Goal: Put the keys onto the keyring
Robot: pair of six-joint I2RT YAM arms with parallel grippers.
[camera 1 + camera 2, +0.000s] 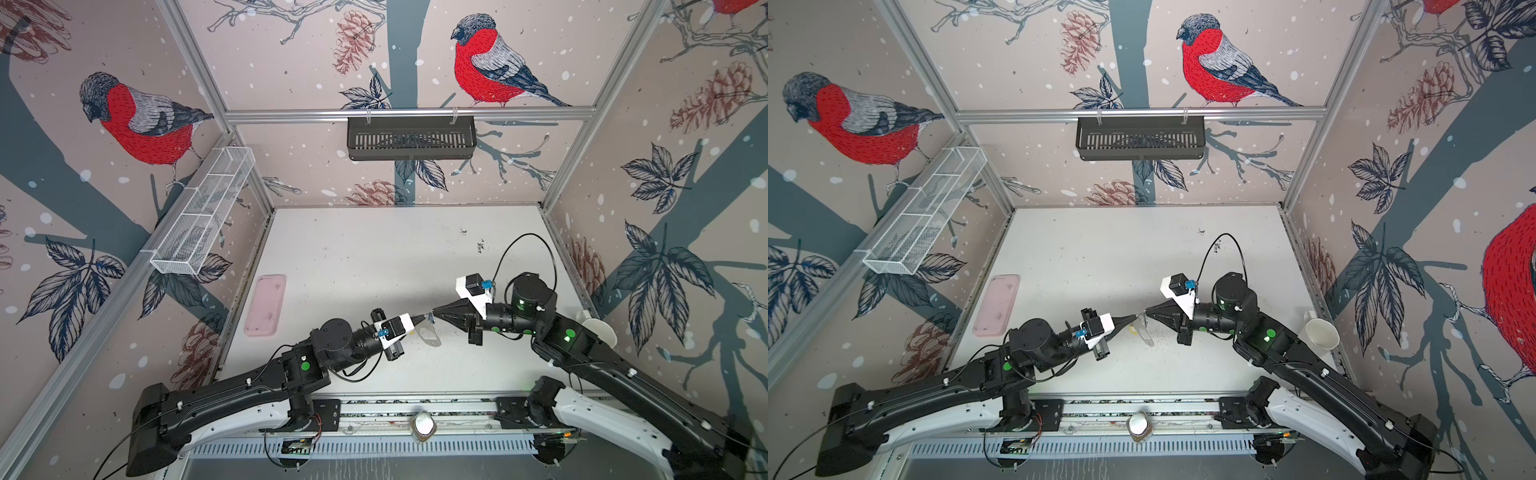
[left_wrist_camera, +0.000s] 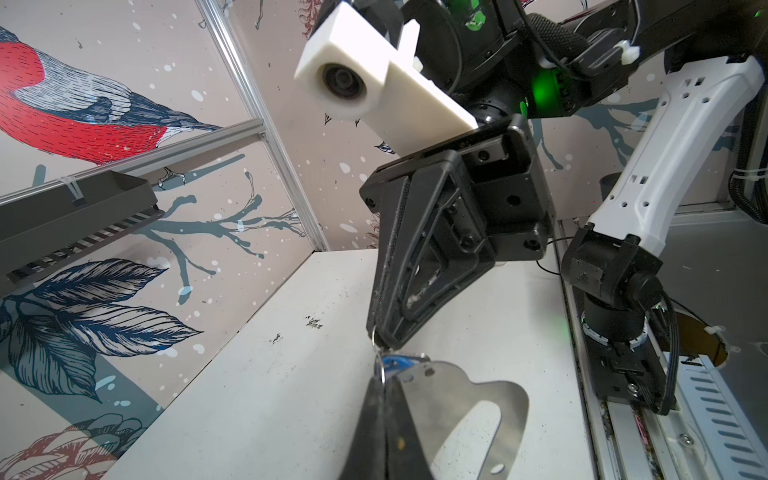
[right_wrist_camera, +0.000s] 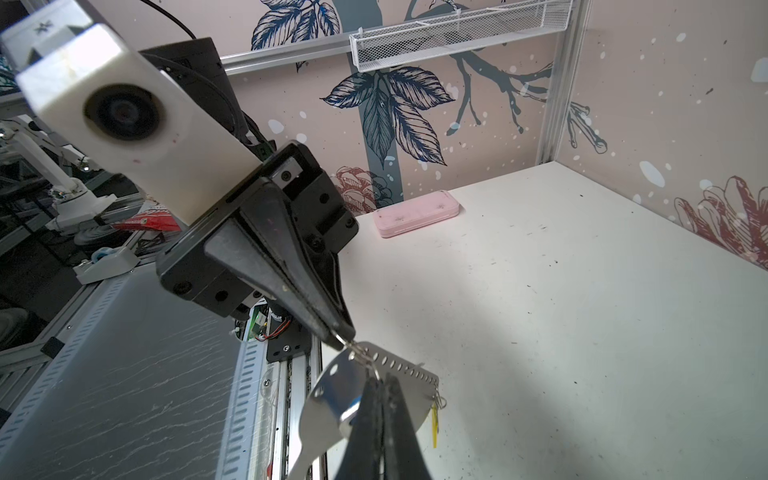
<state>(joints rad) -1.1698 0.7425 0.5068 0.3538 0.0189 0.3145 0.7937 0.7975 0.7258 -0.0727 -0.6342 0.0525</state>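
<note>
The keyring (image 1: 430,336), a flat grey metal plate with a big cutout, hangs above the table between my two grippers; it shows closer in the left wrist view (image 2: 453,399) and the right wrist view (image 3: 332,395). My left gripper (image 1: 424,318) (image 2: 382,374) is shut on a small ring (image 3: 345,343) at the plate's holed edge. My right gripper (image 1: 434,312) (image 3: 380,376) is shut on another small ring (image 2: 375,336) linked there. The blue-tagged key (image 2: 397,361) sits at that same corner, partly behind the plate. The yellow-tagged key (image 3: 435,424) dangles from a ring at the plate's far end.
A pink tray (image 1: 266,305) lies at the table's left edge. A white cup (image 1: 1320,332) stands by the right wall behind the right arm. A black basket (image 1: 411,137) hangs on the back wall and a white mesh basket (image 1: 203,212) on the left wall.
</note>
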